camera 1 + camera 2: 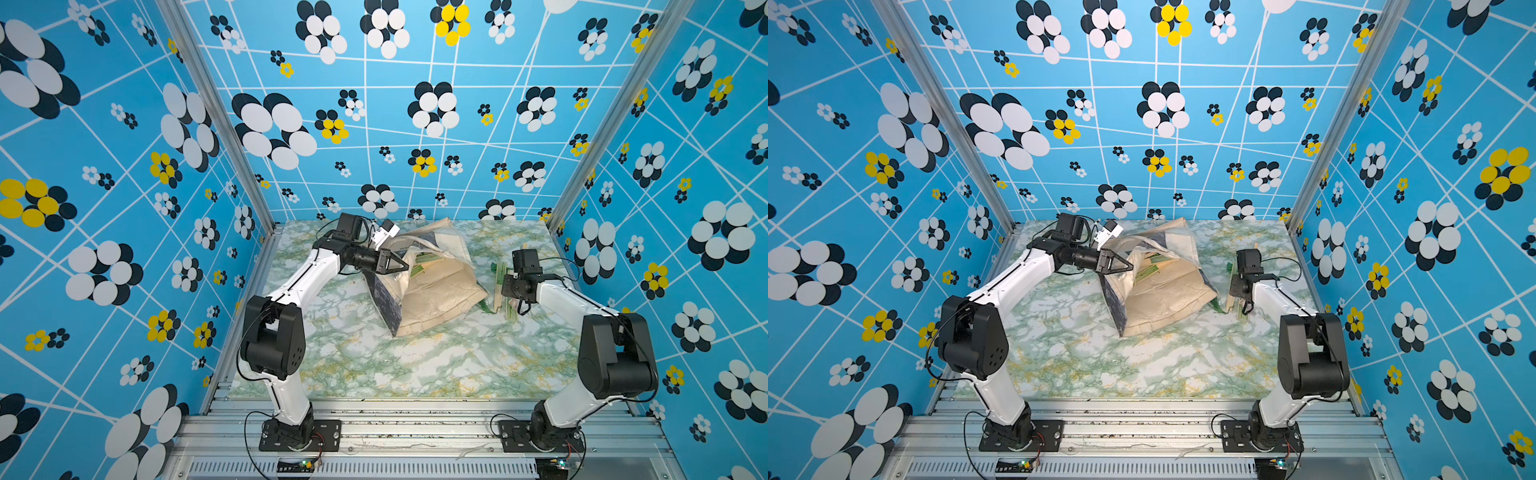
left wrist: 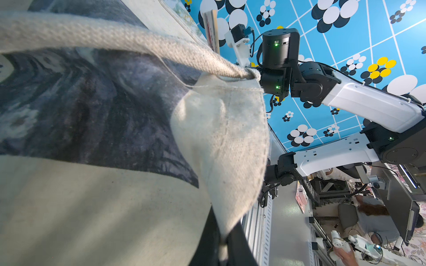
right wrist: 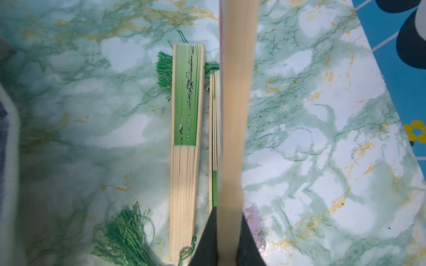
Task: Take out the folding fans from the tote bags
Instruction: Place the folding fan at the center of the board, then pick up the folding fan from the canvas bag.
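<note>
The cream tote bag (image 1: pixel 436 299) (image 1: pixel 1167 299) lies crumpled mid-table with its mouth held up. My left gripper (image 1: pixel 405 266) (image 1: pixel 1130 266) (image 2: pixel 222 251) is shut on the bag's cream rim (image 2: pixel 221 149). Inside the mouth, folding fans (image 1: pixel 424 262) (image 1: pixel 1150 268) with green edges show. To the bag's right, my right gripper (image 3: pixel 228 253) points down at the table. A pale fan (image 3: pixel 237 115) stands between its fingers, blurred while the table is sharp. Two green-edged fans (image 3: pixel 186 115) (image 3: pixel 215 129) with green tassels (image 3: pixel 124 232) lie on the table beside it (image 1: pixel 500 286).
The green marbled table (image 1: pixel 374 365) is bounded by blue patterned walls on three sides and by a metal rail (image 1: pixel 415 419) at the front, where both arm bases stand. The bag's strap handle (image 2: pixel 115 34) stretches towards the right arm.
</note>
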Robot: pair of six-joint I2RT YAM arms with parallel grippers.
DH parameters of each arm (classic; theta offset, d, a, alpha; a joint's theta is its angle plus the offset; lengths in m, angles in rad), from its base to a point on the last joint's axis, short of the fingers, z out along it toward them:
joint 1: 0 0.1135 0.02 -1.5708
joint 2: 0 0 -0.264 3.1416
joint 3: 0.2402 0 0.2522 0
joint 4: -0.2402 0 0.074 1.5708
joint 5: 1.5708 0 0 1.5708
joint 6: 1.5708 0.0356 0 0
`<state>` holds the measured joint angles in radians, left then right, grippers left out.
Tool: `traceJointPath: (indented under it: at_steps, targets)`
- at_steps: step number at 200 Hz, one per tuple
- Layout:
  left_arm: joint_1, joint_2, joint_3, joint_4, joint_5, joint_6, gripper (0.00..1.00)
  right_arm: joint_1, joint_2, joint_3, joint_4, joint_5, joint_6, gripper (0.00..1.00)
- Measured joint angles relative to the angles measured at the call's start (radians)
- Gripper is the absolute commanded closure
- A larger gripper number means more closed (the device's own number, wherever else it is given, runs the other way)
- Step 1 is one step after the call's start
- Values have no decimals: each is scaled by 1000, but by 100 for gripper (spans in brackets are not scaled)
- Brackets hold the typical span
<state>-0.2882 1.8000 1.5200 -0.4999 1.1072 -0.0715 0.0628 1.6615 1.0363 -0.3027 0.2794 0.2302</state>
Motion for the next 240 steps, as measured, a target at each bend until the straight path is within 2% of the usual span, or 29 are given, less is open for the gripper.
traceJointPath:
  at_steps: [29, 51, 67, 85, 110, 149, 175, 199, 218, 240]
  targets:
    - [0, -2, -2, 0, 0, 0, 100, 0, 40, 25, -13, -5, -12, 58]
    - [0, -6, -10, 0, 0, 0, 100, 0, 21, 21, -23, -35, -13, 55]
    - [0, -6, -10, 0, -3, 1, 100, 0, -48, -18, -9, -92, -14, 54]
    - [0, -11, -12, 0, -8, 4, 100, 0, -195, -109, 36, -189, -9, 54]
    - [0, -16, -15, -1, -13, 8, 100, 0, -415, -257, 182, -387, 43, 54]
    - [0, -16, -15, -2, -15, 12, 100, 14, -565, -453, 490, -685, 230, 53]
    - [0, -16, -15, -1, -15, 12, 100, 134, -576, -480, 619, -761, 308, 52]
    - [0, -16, -15, -1, -15, 11, 100, 300, -545, -478, 708, -749, 329, 52]
    - [0, -16, -15, -1, -15, 11, 100, 407, -443, -475, 808, -712, 348, 52]
    - [0, -16, -15, -1, -16, 12, 100, 470, -270, -469, 933, -663, 397, 53]
